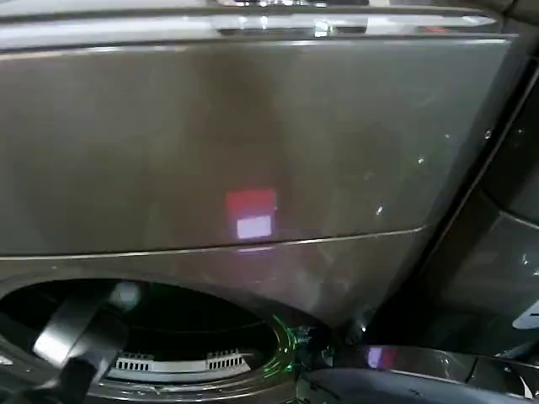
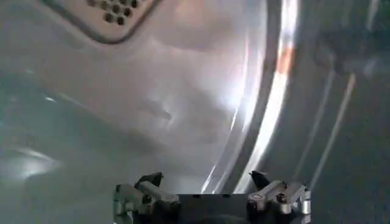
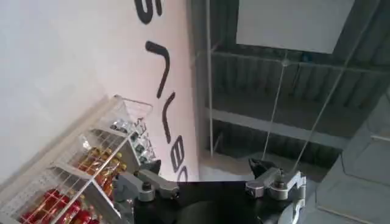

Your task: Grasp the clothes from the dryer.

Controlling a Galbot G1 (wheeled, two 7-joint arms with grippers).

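Observation:
The dryer (image 1: pixel 253 143) is a bronze-grey metal front with a red and white reflection on it. Its round porthole (image 1: pixel 168 324) opens at the lower left, and my left arm (image 1: pixel 72 337) reaches into it. Inside, my left gripper (image 2: pixel 207 178) is open with nothing between its fingers, facing the smooth steel drum wall (image 2: pixel 152 91) and a perforated panel (image 2: pixel 109 15). The clothes are out of view. My right gripper (image 3: pixel 204 164) is open and empty, held away from the machine and pointing toward a wall and ceiling.
The bright curved drum rim (image 2: pixel 268 109) runs past the left gripper. A dark machine panel (image 1: pixel 505 252) stands to the dryer's right, with a dark rounded part (image 1: pixel 404 362) below it. A wire shelf of red bottles (image 3: pixel 79 182) stands against a white lettered wall (image 3: pixel 164 109).

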